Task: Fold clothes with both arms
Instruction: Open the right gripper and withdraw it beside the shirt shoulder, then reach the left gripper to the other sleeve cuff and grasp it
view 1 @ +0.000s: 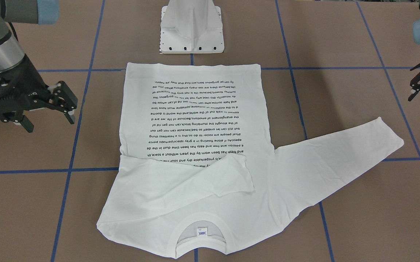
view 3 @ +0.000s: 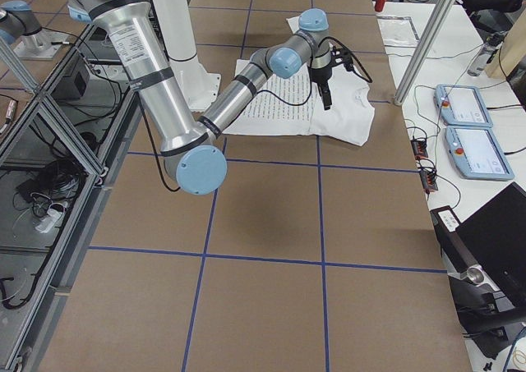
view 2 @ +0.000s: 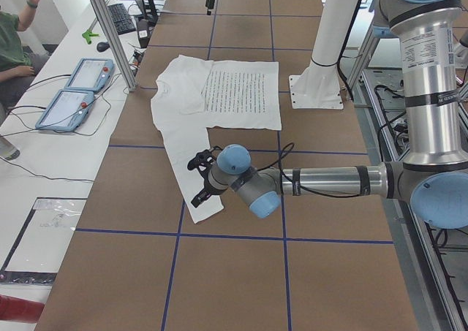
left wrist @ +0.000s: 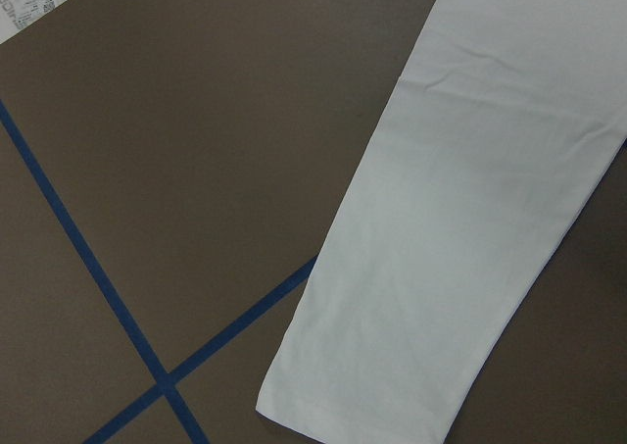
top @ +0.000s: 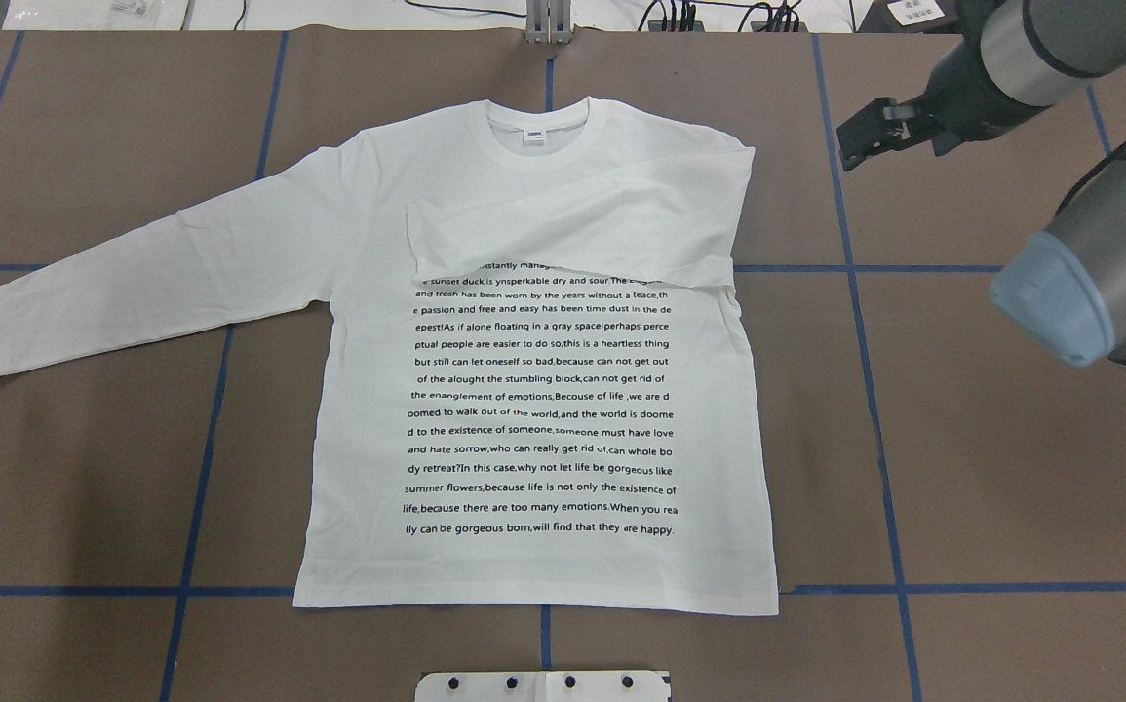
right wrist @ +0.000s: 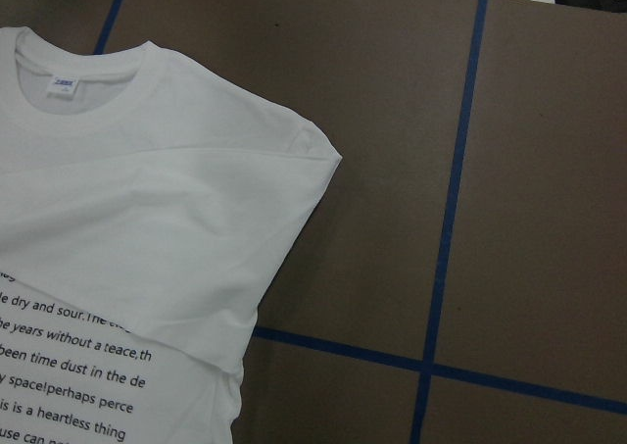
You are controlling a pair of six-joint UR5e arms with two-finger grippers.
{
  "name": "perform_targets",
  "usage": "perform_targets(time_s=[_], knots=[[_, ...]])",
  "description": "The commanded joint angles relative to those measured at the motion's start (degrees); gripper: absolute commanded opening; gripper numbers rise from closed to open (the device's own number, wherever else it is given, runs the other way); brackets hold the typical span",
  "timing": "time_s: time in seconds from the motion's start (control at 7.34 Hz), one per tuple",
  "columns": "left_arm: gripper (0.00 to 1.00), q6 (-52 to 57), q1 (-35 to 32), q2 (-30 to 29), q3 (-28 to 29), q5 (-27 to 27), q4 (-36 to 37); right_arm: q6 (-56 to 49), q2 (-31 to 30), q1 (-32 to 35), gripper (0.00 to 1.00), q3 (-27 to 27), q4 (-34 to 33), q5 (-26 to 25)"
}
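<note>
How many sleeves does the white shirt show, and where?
2. The folded sleeve lies across the shirt, over its top text lines; the straight sleeve lies spread on the table at the robot's left.

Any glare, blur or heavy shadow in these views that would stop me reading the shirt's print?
Overhead exterior: even light, the T-shirt print sharp and readable, no glare. Exterior front-facing: print upside down but crisp. Right wrist-mounted: text sharp, neck label too small to read. Left wrist-mounted: the sleeve in focus, fine creases visible.
</note>
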Motion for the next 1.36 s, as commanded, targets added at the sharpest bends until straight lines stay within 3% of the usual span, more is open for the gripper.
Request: perform_targets(time_s=[0.0, 0.27, 0.68, 1.23], knots=[[1.00, -1.39, 5.63, 0.02, 4.98, 2.64, -5.54, -1.97, -3.40, 1.14, 1.00, 2.56, 0.06, 1.05], [1.00, -4.30, 12.05, -0.33, 5.16, 5.80, -5.89, -1.97, -3.58, 1.14, 1.00, 2.56, 0.06, 0.70], [0.98, -4.39, 13.66, -1.47, 7.09, 5.90, -5.80, -1.88, -3.76, 1.05, 1.00, 2.30, 0.06, 0.43], [0.72, -4.39, 15.15, -1.91, 8.06, 5.90, -5.63, -1.79, -3.84, 1.05, 1.00, 2.12, 0.06, 0.34]])
